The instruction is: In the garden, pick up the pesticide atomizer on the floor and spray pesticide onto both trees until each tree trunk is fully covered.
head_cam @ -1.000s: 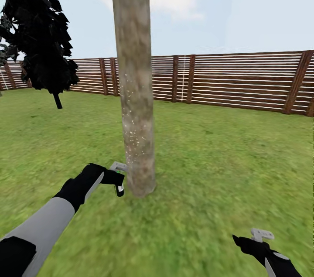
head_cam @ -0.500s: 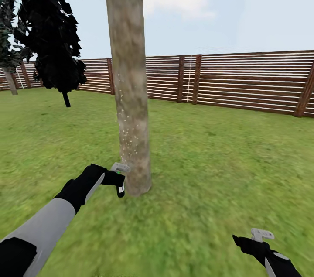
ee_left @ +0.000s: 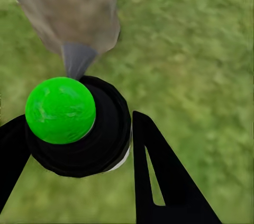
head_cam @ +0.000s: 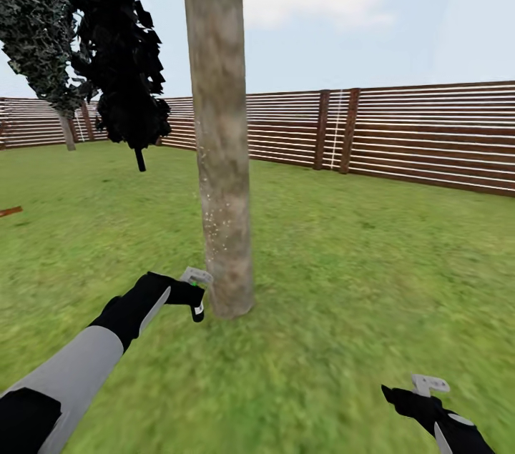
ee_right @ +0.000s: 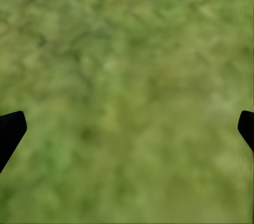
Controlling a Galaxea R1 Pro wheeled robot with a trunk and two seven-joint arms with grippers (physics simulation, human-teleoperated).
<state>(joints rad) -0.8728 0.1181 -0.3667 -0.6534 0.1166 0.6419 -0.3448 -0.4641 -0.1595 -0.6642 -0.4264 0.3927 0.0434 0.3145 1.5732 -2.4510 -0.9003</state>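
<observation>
the left claw (head_cam: 192, 294) pinches the atomizer (head_cam: 197, 292) low beside the trunk (head_cam: 222, 154), nozzle toward the bark, likely to coat its base, while the right claw (head_cam: 422, 391) hangs spread over grass (head_cam: 357, 282).

The floor (head_cam: 372, 282) is blurry green grass. One thick tree trunk (head_cam: 222, 154) stands on it in the middle. Further back stand a thin dark tree (head_cam: 139, 157) and a brown slat fence (head_cam: 400, 139).
</observation>
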